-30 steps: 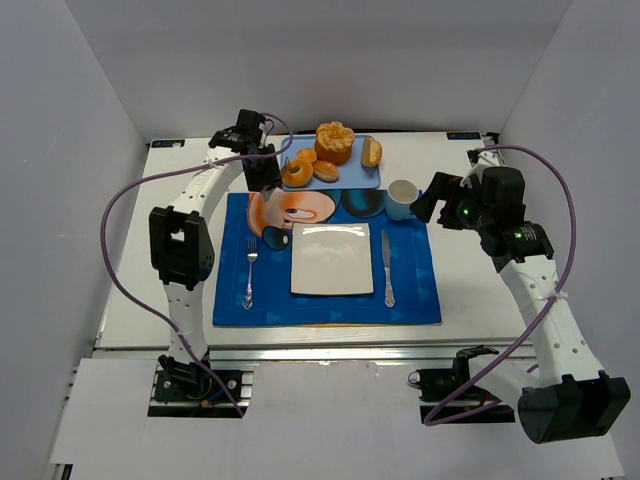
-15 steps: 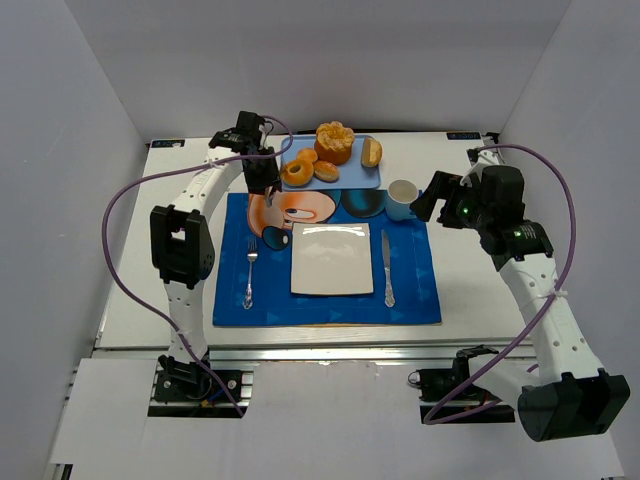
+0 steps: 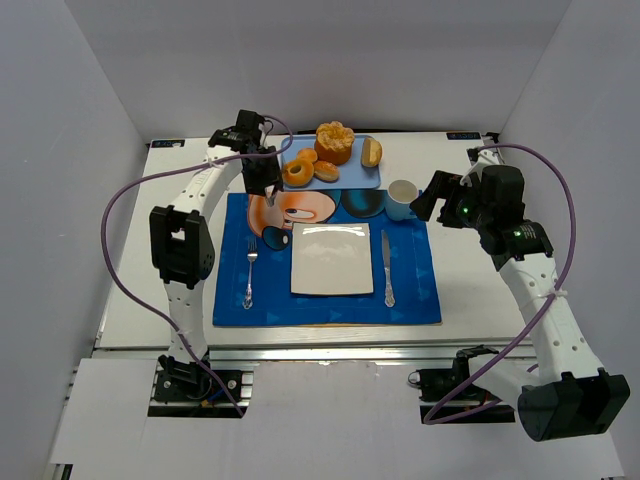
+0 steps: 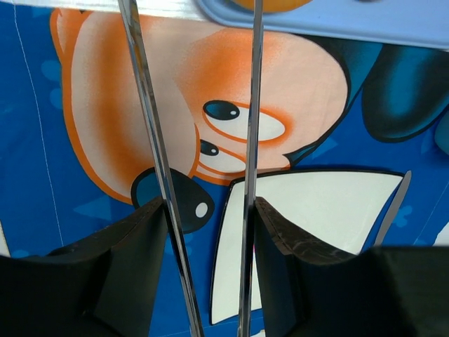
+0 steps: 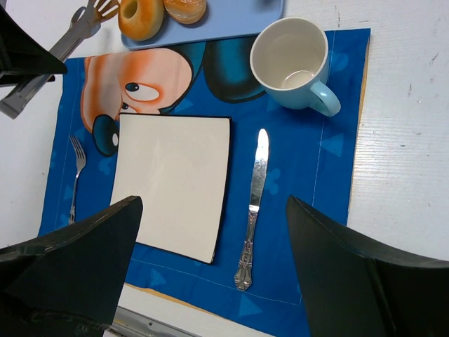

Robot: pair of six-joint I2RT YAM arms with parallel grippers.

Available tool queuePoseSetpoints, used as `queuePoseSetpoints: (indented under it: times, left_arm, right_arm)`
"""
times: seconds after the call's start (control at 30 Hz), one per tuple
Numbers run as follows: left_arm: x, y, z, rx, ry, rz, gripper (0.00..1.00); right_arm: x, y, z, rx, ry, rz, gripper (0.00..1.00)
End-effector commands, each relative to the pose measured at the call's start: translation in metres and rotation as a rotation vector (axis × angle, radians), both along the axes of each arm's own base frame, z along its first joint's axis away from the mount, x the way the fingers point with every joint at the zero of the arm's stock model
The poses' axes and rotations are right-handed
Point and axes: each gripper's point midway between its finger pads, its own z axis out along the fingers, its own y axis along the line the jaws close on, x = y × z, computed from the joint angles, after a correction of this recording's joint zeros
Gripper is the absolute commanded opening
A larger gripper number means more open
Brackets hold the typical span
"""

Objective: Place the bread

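Bread [image 3: 296, 174]: you see one ring
Small rolls [image 3: 326, 170]: you see three
Muffin bun [image 3: 334, 142]: one
Tray [image 3: 352, 182]: one
Mug [image 3: 402, 195]: one
Plate [image 3: 331, 258]: one
Fork [image 3: 249, 270]: one
Knife [image 3: 386, 265]: one
Placemat [image 3: 412, 290]: one
Tongs [image 4: 149, 119]: one

No legible text, labels, brands or numbers anywhere, placemat [image 3: 415, 280] shows only a cartoon mouse face

White arms [image 3: 207, 188], black joints [image 3: 180, 245], purple cables [image 3: 104, 228].

Golden-brown bread [image 5: 142, 17], orange bun [image 3: 334, 141], light-blue tray [image 3: 358, 176], royal-blue placemat [image 5: 309, 210] with paler triangles and an orange-and-black cartoon mouse face, white black-rimmed plate [image 5: 172, 182], pale-blue mug [image 5: 291, 60] cream inside, silver fork [image 5: 76, 182], knife [image 5: 254, 203], tongs [image 4: 151, 126].
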Motion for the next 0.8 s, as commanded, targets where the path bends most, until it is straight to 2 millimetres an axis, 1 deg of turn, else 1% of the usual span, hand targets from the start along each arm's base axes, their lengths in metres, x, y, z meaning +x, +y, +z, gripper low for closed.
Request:
queuePoseSetpoints:
  times: [0.0, 0.1, 0.2, 0.33, 0.4, 0.5, 0.53, 0.67, 0.7, 0.77]
  left_arm:
    - [0.011, -0.005, 0.049, -0.029, -0.124, 0.004, 0.59]
    - [0.012, 0.0, 0.063, -0.017, -0.158, 0.031, 0.56]
    - [0.012, 0.003, 0.072, -0.012, -0.182, 0.05, 0.56]
    - [0.01, 0.001, 0.072, -0.026, -0.173, 0.048, 0.56]
    - [0.01, 0.003, 0.071, -0.017, -0.174, 0.055, 0.56]
    - [0.009, 0.008, 0.078, -0.002, -0.191, 0.064, 0.56]
    - [0.01, 0.013, 0.081, 0.019, -0.205, 0.085, 0.56]
    - [0.01, 0.014, 0.099, 0.004, -0.256, 0.098, 0.56]
    - [0.011, 0.012, 0.103, -0.012, -0.269, 0.093, 0.56]
    - [0.011, 0.01, 0.105, -0.027, -0.276, 0.089, 0.55]
  right_arm:
    - [0.009, 0.002, 0.023, 0.0, -0.083, 0.007, 0.89]
    - [0.01, 0.002, 0.026, 0.002, -0.089, 0.008, 0.89]
    - [0.01, 0.002, 0.026, 0.002, -0.089, 0.012, 0.89]
    - [0.009, 0.003, 0.026, 0.005, -0.088, 0.015, 0.89]
    - [0.01, 0.003, 0.026, 0.004, -0.089, 0.016, 0.89]
    - [0.01, 0.003, 0.027, 0.006, -0.09, 0.017, 0.89]
    - [0.009, 0.004, 0.027, 0.006, -0.088, 0.018, 0.89]
    - [0.01, 0.005, 0.028, 0.01, -0.091, 0.023, 0.89]
    - [0.01, 0.005, 0.027, 0.011, -0.089, 0.023, 0.89]
    - [0.01, 0.005, 0.027, 0.01, -0.088, 0.026, 0.89]
